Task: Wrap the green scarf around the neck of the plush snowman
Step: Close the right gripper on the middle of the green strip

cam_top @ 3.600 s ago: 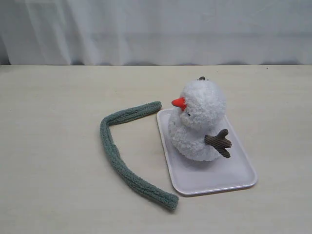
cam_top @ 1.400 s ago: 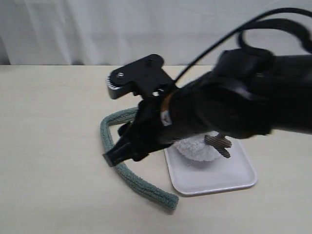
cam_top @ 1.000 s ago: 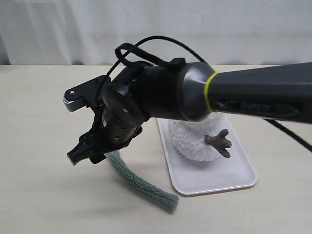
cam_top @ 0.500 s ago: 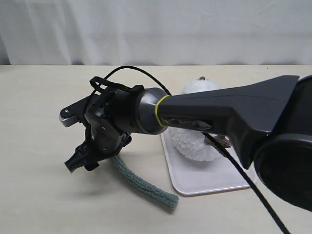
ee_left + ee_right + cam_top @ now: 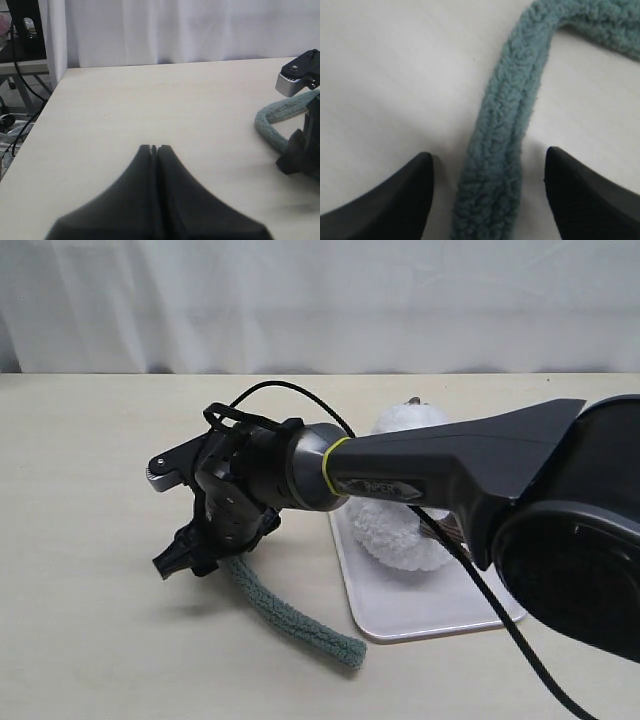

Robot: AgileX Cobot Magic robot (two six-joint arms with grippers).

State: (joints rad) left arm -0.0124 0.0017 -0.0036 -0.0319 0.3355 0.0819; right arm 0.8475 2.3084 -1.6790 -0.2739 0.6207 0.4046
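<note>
My right hand (image 5: 487,152) is hanging with its fingers spread wide on either side of the green scarf (image 5: 506,145), gripping nothing. My left hand (image 5: 154,148) is sitting pinched closed, well apart. The bench (image 5: 90,640) is carrying a white tray (image 5: 430,620) with the plush snowman (image 5: 392,535) on it, and the scarf is lying limp beside the tray. It's looking soft, light and floppy, so I'm favouring a pinch across its width. My own arm is hiding the snowman's neck.
</note>
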